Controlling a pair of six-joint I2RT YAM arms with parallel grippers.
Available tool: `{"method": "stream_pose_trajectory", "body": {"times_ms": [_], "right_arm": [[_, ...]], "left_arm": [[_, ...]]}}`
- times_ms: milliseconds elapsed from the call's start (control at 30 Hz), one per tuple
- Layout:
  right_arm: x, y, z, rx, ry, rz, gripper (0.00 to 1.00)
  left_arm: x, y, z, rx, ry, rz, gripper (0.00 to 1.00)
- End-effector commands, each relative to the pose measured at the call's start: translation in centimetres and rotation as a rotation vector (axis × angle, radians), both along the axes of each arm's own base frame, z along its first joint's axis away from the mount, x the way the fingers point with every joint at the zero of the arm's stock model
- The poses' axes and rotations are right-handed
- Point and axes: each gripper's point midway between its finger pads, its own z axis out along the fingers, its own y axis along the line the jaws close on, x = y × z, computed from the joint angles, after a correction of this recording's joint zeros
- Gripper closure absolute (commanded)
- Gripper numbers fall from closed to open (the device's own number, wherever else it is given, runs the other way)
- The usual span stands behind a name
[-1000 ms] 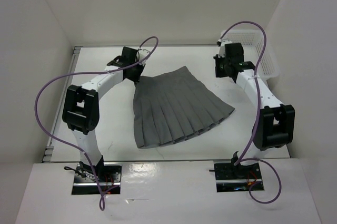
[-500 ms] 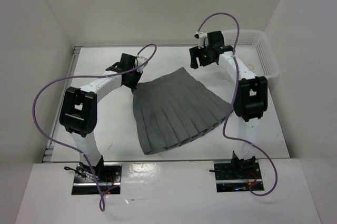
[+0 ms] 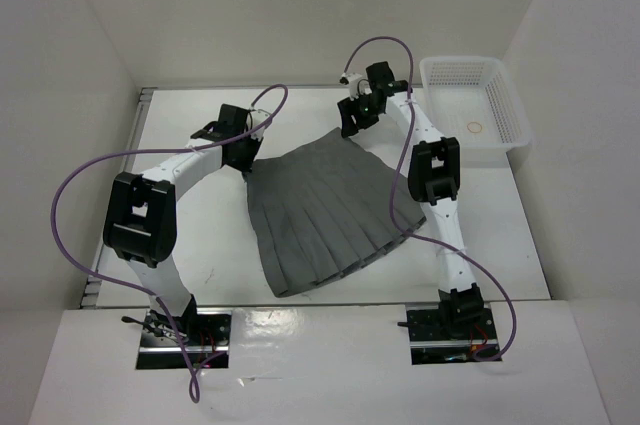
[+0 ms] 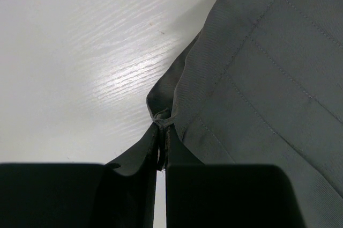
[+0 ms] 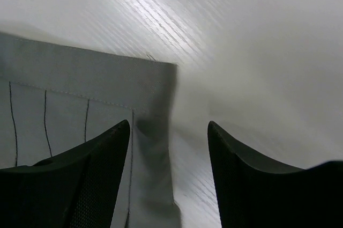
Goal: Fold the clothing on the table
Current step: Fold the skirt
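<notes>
Top view first: the grey pleated skirt [image 3: 320,210] lies spread out in the middle of the white bench [image 3: 200,235], narrow waistband toward the far side and the wide hem fanning toward the near edge. The right arm [image 3: 437,180] crosses over the skirt's right side, so a chunk of that edge is hidden. The left claw [image 3: 250,157] sits at the waistband's left corner and the right claw [image 3: 352,118] at its right corner, but the jaws are too small to read from up here. A white mesh basket [image 3: 505,135] sits in the far right corner with a small round thing [image 3: 474,127] inside; can't tell what it is. Purple cables [image 3: 75,185] loop off both arms.

Left wrist view: the bottom third is just black claw body blocking everything. Its two dark fingers are pressed together with a bunched-up bit of the skirt's edge pinched between them. The fabric shows a fine diagonal weave, with straight stitch lines running along the pleats. The bench has a streaky sheen.

Right wrist view: pretty soft and close. The two dark, dimpled fingers [image 5: 96,179] stand apart with nothing clamped. The square waistband corner lies below them, mostly by the left finger, with a seam line and short dark stitches. I can't tell whether the tips touch the cloth.
</notes>
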Motion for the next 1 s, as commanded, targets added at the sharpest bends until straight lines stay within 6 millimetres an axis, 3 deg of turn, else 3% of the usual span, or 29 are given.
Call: {"method": "stream_pose_trajectory", "body": {"times_ms": [0,33,100,133,233,433,600,867,967], "right_arm": [[-1.2,2.0,0.8,0.03,0.034,0.086,0.36],[-0.6,2.3,2.0,0.044,0.005,0.092,0.36],[-1.2,2.7,1.0,0.033,0.038,0.107,0.36],[-0.6,3.0,2.4,0.048,0.002,0.113,0.36],[-1.2,4.2,2.7,0.056,0.004,0.138,0.36],[-2.9,6.3,1.3,0.037,0.046,0.175,0.37],[-2.8,5.8,0.4,0.011,0.05,0.161,0.37],[-2.0,4.9,0.9,-0.012,0.026,0.125,0.38],[-1.6,4.9,2.8,-0.006,-0.01,0.111,0.38]], "left_arm": [[0.1,0.0,1.6,-0.031,-0.039,0.016,1.0],[0.1,0.0,1.6,-0.031,-0.039,0.016,1.0],[0.0,-0.3,1.6,-0.042,-0.037,-0.004,1.0],[0.0,-0.3,1.6,-0.042,-0.037,-0.004,1.0],[-0.1,-0.5,1.2,-0.047,-0.026,-0.01,1.0],[-0.1,-0.5,1.2,-0.047,-0.026,-0.01,1.0],[-0.3,-0.4,0.9,-0.045,-0.017,-0.01,1.0],[-0.3,-0.4,0.9,-0.045,-0.017,-0.01,1.0],[-0.3,-0.4,0.9,-0.039,-0.019,-0.017,1.0]]}}
